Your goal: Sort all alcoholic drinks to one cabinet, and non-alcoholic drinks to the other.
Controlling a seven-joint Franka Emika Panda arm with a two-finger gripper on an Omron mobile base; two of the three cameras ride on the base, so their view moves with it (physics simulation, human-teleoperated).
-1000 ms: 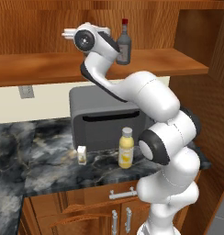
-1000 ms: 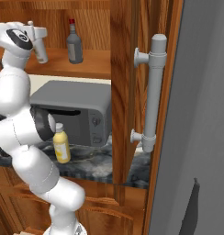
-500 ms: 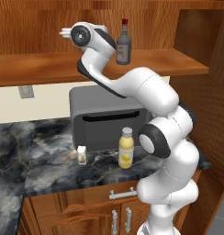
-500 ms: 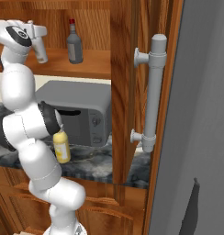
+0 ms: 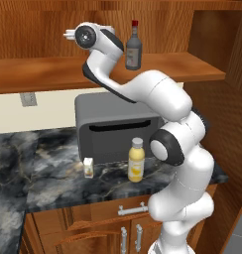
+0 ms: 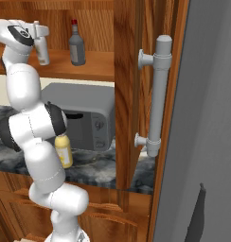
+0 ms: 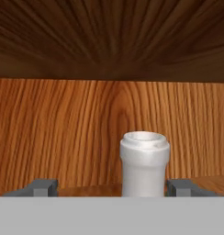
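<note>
Two bottles up, two drinks down: by the look of it, the sort stands about half done.

Counter, nearest: yellow juice bottle (image 5: 136, 159) stands upright on the dark marble counter (image 5: 38, 173), just in front of the grey microwave (image 5: 113, 124); the small cream carton (image 5: 88, 167) stands well to its left, apart from it.

Left to do, as a judgement: both non-alcoholic drinks are not yet put away and would go to the other cabinet, which cannot be picked out for certain here.

Arm: raised high, hand level with the long reddish-brown shelf (image 5: 53, 69).

Gripper (image 7: 113, 187): jaws spread wide, one dark tip on either side of the slim white bottle (image 7: 144, 163), with a gap showing on the left side only; nothing pinched.

White bottle: upright at the hand, its neck between the open tips in the hand view; in the right base view (image 6: 41, 47) it appears to stand on the shelf board, though its foot is hard to make out.

Dark bottle: the squat grey bottle with red cap (image 5: 133, 48) stands upright on the same shelf, near the white one but apart from it.

Beyond: the cabinet's wood-grain back wall (image 7: 63, 124).

Done, as a judgement: both alcoholic drinks appear placed on the single-shelf cabinet.
</note>
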